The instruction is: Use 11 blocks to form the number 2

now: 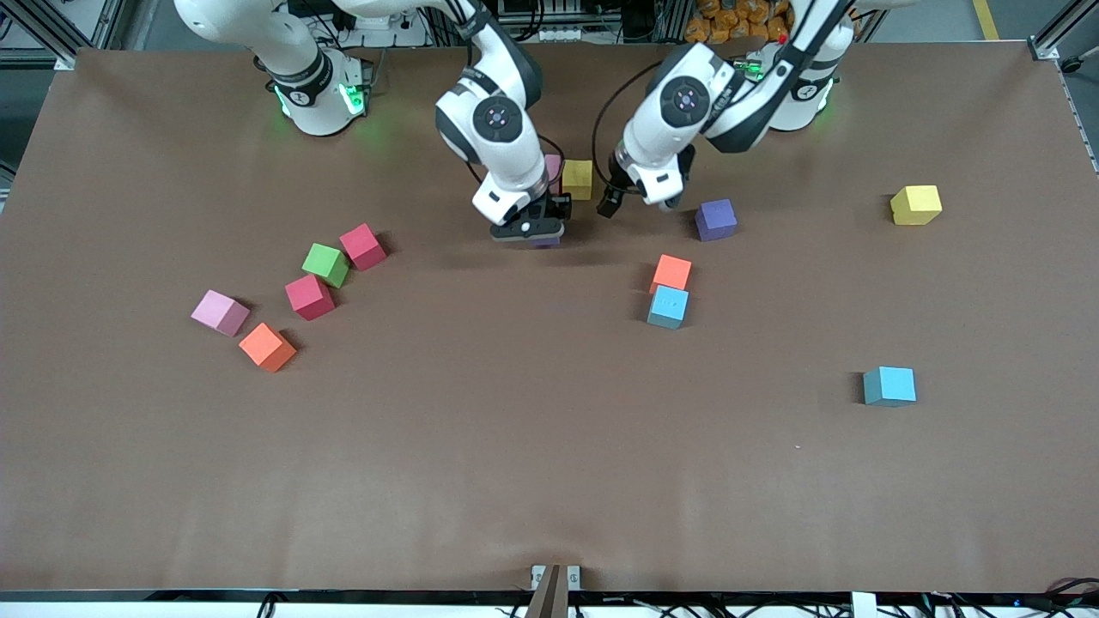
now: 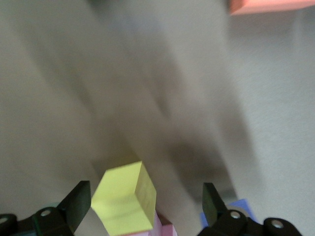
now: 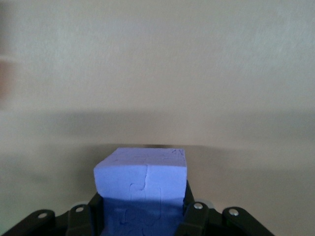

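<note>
while most cubes lie loose: figure barely begun
scattered: light blue block (image 1: 889,385) nearest the front camera, others unplaced
right gripper (image 1: 528,230): clamped on purple block (image 3: 141,184), low over the table
left gripper (image 1: 640,204): jaws wide, empty
placed: yellow block (image 1: 577,178) touching pink block (image 1: 553,167), by the bases

Right end effector (image 1: 530,230) low at desk, fingers clamped. Left end effector (image 1: 640,204) hovers beside it, fingers spread.

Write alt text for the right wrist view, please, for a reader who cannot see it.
The right gripper is shut on a purple block, seen close up between its black fingers. The bare brown table fills the rest of the view.
</note>
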`<state>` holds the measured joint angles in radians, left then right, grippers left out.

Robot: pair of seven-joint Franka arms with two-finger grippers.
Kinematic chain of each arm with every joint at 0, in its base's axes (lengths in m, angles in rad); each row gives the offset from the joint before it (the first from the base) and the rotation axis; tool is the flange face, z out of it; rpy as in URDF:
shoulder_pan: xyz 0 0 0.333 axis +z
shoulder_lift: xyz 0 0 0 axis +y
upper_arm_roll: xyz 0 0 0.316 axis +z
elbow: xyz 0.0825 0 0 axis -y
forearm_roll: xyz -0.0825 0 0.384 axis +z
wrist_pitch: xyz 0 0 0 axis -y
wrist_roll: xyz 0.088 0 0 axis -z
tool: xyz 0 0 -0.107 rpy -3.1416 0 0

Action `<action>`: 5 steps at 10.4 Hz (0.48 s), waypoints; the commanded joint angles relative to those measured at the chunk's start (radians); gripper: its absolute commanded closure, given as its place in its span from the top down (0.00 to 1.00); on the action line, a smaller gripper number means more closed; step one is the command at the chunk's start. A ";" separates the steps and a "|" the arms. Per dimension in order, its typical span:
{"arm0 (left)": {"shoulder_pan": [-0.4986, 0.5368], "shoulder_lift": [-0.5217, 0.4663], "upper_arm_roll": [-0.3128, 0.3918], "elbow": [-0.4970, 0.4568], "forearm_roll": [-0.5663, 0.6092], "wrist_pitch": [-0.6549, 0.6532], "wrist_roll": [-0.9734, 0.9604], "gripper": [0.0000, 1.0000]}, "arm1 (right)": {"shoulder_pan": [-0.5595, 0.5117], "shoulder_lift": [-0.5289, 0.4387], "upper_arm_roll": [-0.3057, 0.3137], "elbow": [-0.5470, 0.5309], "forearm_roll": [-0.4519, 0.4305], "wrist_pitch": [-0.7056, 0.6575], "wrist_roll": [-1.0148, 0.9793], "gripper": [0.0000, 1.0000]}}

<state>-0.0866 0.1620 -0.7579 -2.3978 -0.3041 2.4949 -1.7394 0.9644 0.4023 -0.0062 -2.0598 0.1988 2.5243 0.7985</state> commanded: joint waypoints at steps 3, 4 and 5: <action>0.040 -0.029 0.081 0.043 0.182 -0.106 0.237 1.00 | 0.168 0.042 -0.094 0.010 -0.070 0.053 0.177 0.18; 0.059 -0.032 0.081 0.040 0.238 -0.120 0.298 1.00 | 0.175 0.059 -0.094 0.023 -0.070 0.059 0.180 0.18; 0.068 -0.042 0.083 0.036 0.262 -0.163 0.407 1.00 | 0.183 0.084 -0.094 0.056 -0.070 0.057 0.182 0.18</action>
<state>-0.0372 0.1566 -0.6733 -2.3565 -0.0849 2.3907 -1.4443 1.1281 0.4473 -0.0833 -2.0535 0.1522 2.5802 0.9454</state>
